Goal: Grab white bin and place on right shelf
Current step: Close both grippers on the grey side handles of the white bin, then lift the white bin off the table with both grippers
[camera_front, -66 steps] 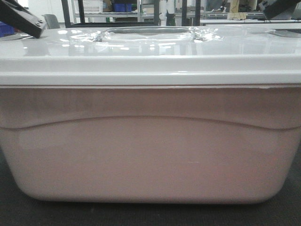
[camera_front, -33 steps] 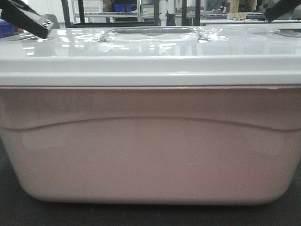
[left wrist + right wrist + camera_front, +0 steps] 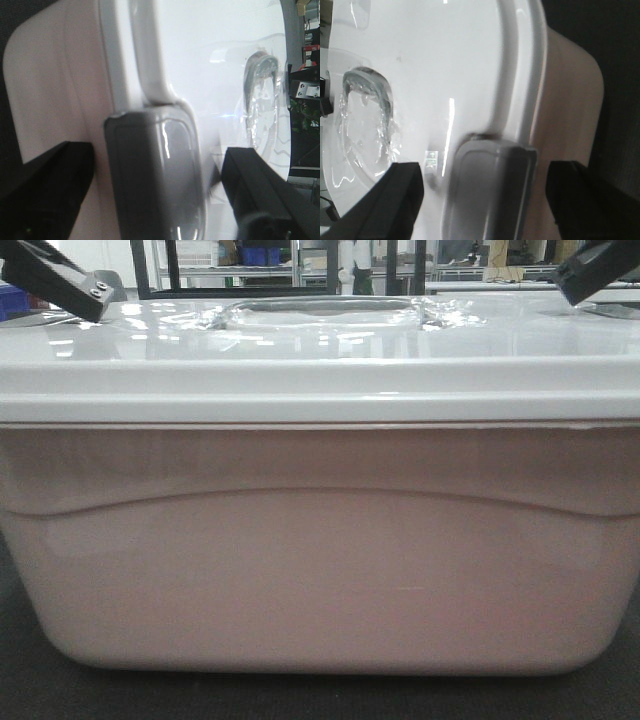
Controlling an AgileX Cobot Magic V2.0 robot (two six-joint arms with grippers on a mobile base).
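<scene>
The white bin (image 3: 320,570) fills the front view: a pinkish translucent tub with a curved ridge, standing on a dark surface. Its glossy white lid (image 3: 320,350) has a recessed handle (image 3: 320,308). My left gripper (image 3: 155,192) is open, and its jaws straddle the grey latch (image 3: 155,165) at the bin's left end with gaps on both sides. One of its fingers (image 3: 58,282) shows at the top left of the front view. My right gripper (image 3: 485,197) is open around the grey latch (image 3: 495,170) at the right end. One of its fingers (image 3: 590,270) shows at the top right. The right shelf is out of view.
The dark surface (image 3: 30,695) shows under the bin. Far behind stand metal racks (image 3: 300,265) holding blue bins (image 3: 262,254). A blue bin (image 3: 12,300) sits at the far left edge.
In the front view the left finger has shifted slightly right and the right finger has come further down into view. The bin has barely moved.
</scene>
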